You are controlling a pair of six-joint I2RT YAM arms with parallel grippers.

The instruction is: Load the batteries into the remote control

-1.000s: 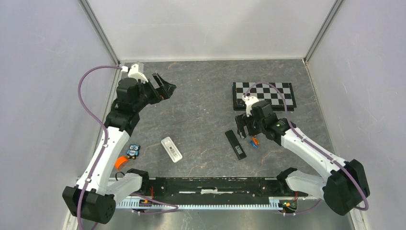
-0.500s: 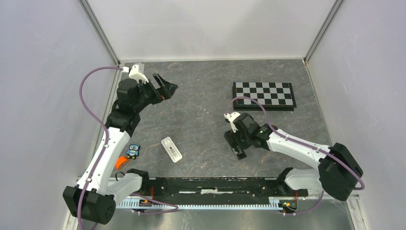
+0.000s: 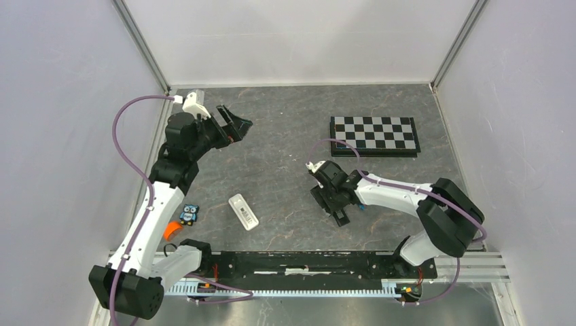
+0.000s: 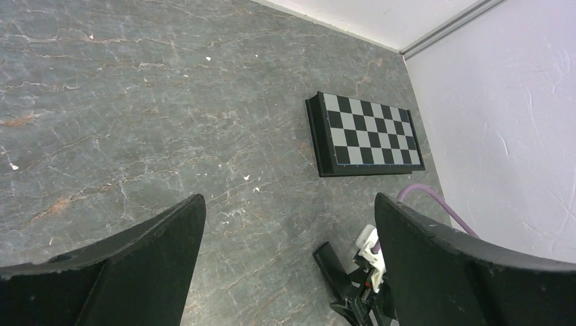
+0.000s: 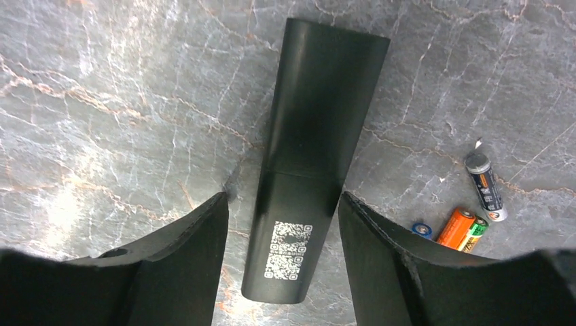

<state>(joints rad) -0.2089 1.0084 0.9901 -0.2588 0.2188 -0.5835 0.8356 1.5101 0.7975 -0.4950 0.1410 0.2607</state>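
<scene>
Remote control (image 5: 319, 95) lay straddled by right hand (image 5: 282, 204), spread wide, batteries (image 5: 463, 229) just beside; closing squarely on both long edges seemed wisest.

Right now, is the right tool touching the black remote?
Cannot tell. Right wrist view: right tool straddles black remote; one finger shows a gap, the other overlaps its edge.
</scene>
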